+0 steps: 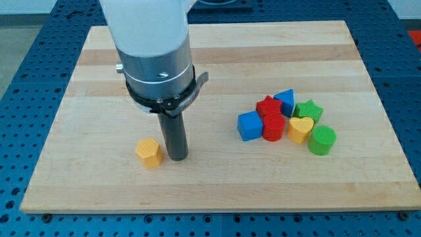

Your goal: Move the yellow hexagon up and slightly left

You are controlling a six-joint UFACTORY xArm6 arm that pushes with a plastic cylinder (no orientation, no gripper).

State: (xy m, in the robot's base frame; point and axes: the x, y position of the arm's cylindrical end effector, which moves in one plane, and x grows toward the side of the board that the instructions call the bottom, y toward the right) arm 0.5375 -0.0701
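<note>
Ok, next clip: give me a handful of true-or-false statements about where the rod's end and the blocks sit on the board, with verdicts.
1. My tip sits just to the view's right of the yellow hexagon. True.
2. The yellow hexagon is part of the cluster on the view's right. False: it lies alone in the lower left part of the wooden board.
3. The yellow heart lies between the red cylinder and the green cylinder. True.
4. The blue cube is at the cluster's right edge. False: it is at the cluster's left edge.
5. The green star is beside my tip. False: it sits in the cluster, right of the blue triangular block.
</note>
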